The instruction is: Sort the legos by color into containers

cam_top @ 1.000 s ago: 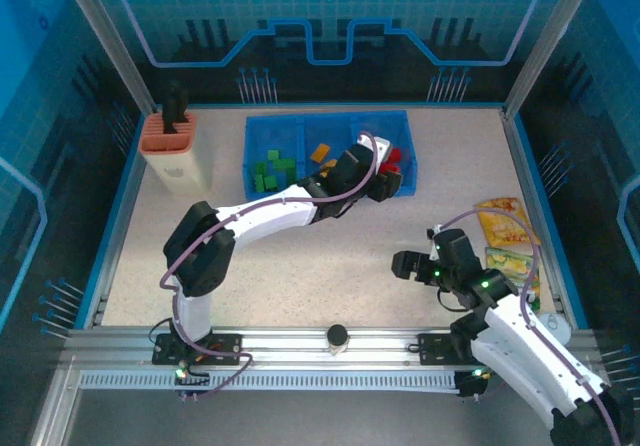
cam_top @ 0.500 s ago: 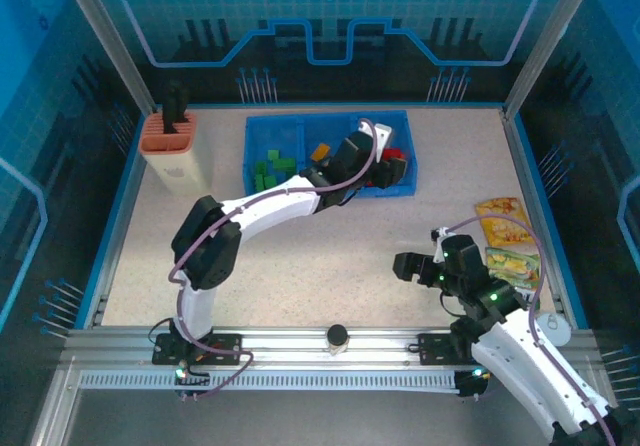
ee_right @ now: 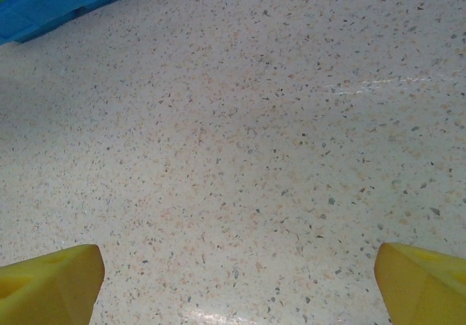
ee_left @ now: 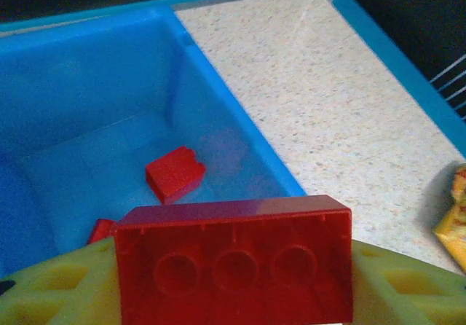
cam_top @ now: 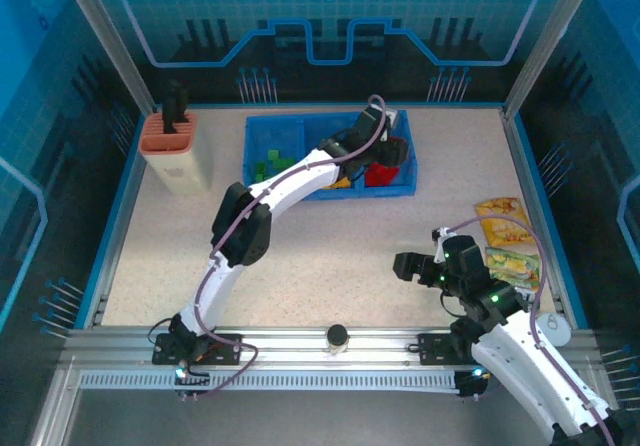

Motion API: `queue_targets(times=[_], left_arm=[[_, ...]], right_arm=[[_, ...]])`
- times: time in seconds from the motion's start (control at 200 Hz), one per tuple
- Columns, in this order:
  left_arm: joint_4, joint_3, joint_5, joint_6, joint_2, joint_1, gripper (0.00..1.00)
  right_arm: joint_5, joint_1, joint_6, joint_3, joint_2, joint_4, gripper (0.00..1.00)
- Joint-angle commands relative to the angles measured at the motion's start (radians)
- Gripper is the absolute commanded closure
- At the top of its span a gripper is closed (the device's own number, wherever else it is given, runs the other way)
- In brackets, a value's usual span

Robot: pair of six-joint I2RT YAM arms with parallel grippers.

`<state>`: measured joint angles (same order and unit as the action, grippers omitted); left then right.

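Speckled tabletop (cam_top: 330, 256) inside a blue-lit enclosure is carrying everything. Nearest, right gripper (ee_right: 234, 281) is hovering over bare table, jaws spread wide, gripping nothing. Yellow snack packets (cam_top: 505, 238) are lying just beyond it to the right, and their print is too small to read. Further out, left gripper (cam_top: 388, 152) is reaching over the right compartment of the blue tray (cam_top: 290, 124). It is clamping a long red lego (ee_left: 233, 259) and hanging above the floor where a smaller red brick (ee_left: 175, 173) is lying. Green legos (cam_top: 268, 171) are sitting in the left compartment, orange ones (cam_top: 345, 179) in the middle, partly hidden by the arm. Sorting is looking nearly done, with the held red piece waiting for release. Far left, orange-and-cream holder (cam_top: 175, 151) is standing beside the tray. No brand or legible writing is showing.
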<state>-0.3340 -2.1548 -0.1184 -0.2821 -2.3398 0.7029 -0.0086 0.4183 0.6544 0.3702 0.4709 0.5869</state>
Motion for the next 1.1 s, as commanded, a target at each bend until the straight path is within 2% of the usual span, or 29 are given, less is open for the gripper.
queue_targets(times=[0.0, 0.02, 0.07, 0.13, 0.145, 0.165, 0.415, 0.565, 0.695, 0.865, 1.096], left_arm=[[-0.145, -0.082, 0.024, -0.030, -0.033, -0.017, 0.56], [-0.145, -0.081, 0.022, -0.028, -0.030, -0.018, 0.49], [-0.142, -0.077, 0.026, -0.023, -0.019, -0.018, 0.22], [-0.129, -0.060, 0.042, -0.012, 0.007, -0.016, 0.13], [-0.125, -0.054, 0.042, -0.011, 0.015, -0.017, 0.07], [-0.121, -0.045, 0.040, -0.009, 0.027, -0.016, 0.05], [-0.099, 0.035, -0.014, 0.088, 0.180, -0.009, 0.03], [-0.084, 0.113, -0.050, 0.131, 0.281, -0.008, 0.03], [-0.036, 0.262, -0.097, 0.147, 0.391, -0.009, 0.03], [0.057, 0.497, -0.176, 0.174, 0.564, -0.009, 0.02], [0.068, 0.725, -0.269, 0.214, 0.762, -0.014, 0.02]], right_arm=[[0.003, 0.008, -0.007, 0.001, -0.014, 0.029, 0.03], [0.002, 0.009, -0.006, 0.001, -0.016, 0.030, 0.03], [0.002, 0.009, -0.005, 0.003, -0.022, 0.036, 0.03], [0.002, 0.009, -0.004, 0.006, -0.027, 0.039, 0.03], [0.003, 0.008, -0.003, 0.006, -0.028, 0.040, 0.03], [0.004, 0.008, -0.002, 0.005, -0.028, 0.040, 0.03], [0.043, 0.008, -0.033, 0.060, 0.003, 0.067, 0.00], [0.051, 0.008, -0.075, 0.126, 0.079, 0.045, 0.00], [0.062, 0.008, -0.115, 0.180, 0.164, 0.010, 0.00], [0.096, 0.008, -0.253, 0.296, 0.257, 0.018, 0.00], [0.153, 0.008, -0.363, 0.368, 0.272, 0.004, 0.00]])
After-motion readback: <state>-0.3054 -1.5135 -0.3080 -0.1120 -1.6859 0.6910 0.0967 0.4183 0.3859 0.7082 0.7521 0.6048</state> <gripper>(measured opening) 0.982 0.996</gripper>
